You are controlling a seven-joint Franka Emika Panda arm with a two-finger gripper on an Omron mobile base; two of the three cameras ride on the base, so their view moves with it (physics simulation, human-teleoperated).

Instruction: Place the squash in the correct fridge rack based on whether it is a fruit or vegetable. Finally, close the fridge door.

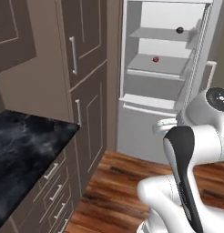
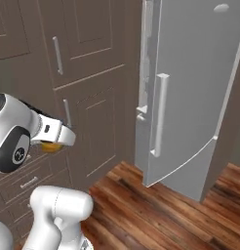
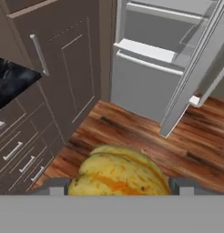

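Your gripper (image 3: 117,185) pinches the squash (image 3: 119,172), ribbed yellow with orange streaks, held over the wood floor (image 3: 132,136). At 12 o'clock in the left base view the fridge door (image 2: 190,93) stands open, showing the fridge rack (image 1: 161,33) with a dark ball (image 1: 180,30). The black counter (image 1: 22,150) sits at 9 o'clock, with open floor between.

The white arm rises from the base, bends at a dark-banded elbow and reaches forward at about mid-height. Its gripper (image 3: 117,185) points ahead and slightly down, fingers (image 3: 53,185) spread apart on either side of the squash (image 3: 119,172), which sits clamped between them, lifted well above the floor.
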